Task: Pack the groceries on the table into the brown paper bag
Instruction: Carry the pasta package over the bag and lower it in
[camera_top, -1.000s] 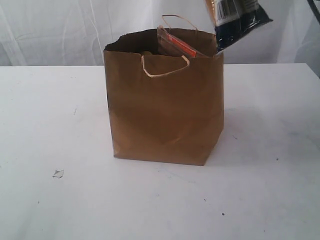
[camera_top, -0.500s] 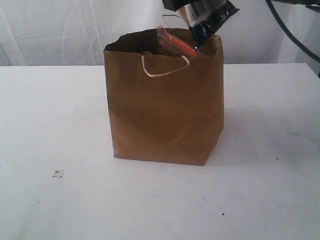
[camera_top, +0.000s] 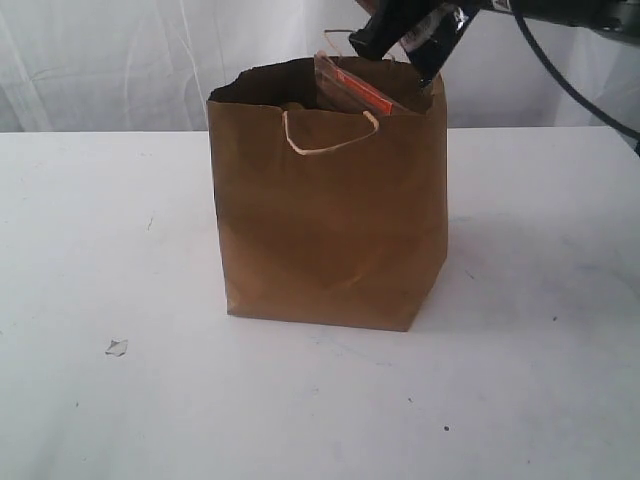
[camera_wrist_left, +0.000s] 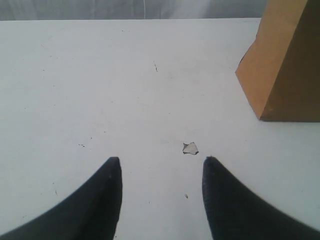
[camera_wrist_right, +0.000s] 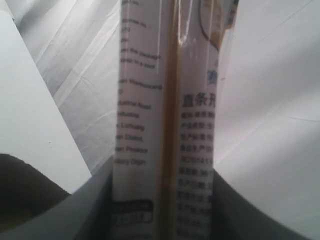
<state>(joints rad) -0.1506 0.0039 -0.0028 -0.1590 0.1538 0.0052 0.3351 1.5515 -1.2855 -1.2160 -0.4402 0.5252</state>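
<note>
The tall brown kraft paper bag (camera_top: 330, 220) is standing upright near the middle of the large flat white tabletop (camera_top: 90, 230), its twisted paper-cord handle (camera_top: 330, 140) hanging over the near face. A brown kraft pouch with an orange label (camera_top: 352, 90) is poking up out of the bag's mouth, the rest of it hidden inside. Above the bag's far right rim, the right gripper (camera_wrist_right: 162, 200) is pinching the long dark noodle packet (camera_top: 436, 40). The frame's top edge is cutting off most of both, and it is hard to tell arm from packet there. The left gripper (camera_wrist_left: 160, 162) is hovering over the table left of the bag, its fingers spread and holding nothing, with a small white scrap (camera_wrist_left: 190, 148) lying just beyond them.
</note>
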